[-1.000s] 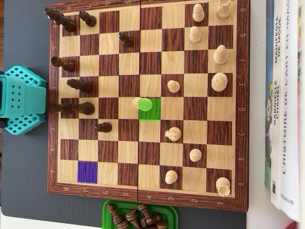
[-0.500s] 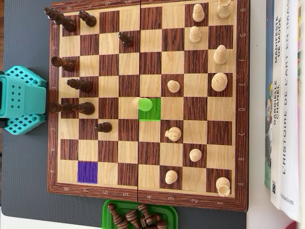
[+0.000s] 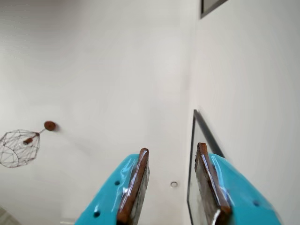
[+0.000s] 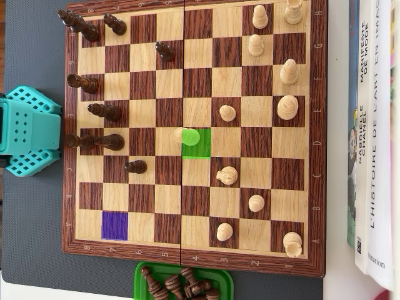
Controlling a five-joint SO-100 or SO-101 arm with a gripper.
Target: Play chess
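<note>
In the wrist view my gripper points up at a white ceiling. Its teal jaws with brown pads stand apart with nothing between them. In the overhead view the wooden chessboard fills the frame. Dark pieces stand along its left side and light pieces on its right. A light piece stands at the left edge of a green-marked square mid-board. A purple-marked square at the lower left is empty. Only a teal part of the arm shows at the board's left edge.
A green tray with several dark pieces sits below the board's bottom edge. Books lie along the right side. In the wrist view a wire lamp hangs at the left and a dark frame is on the wall.
</note>
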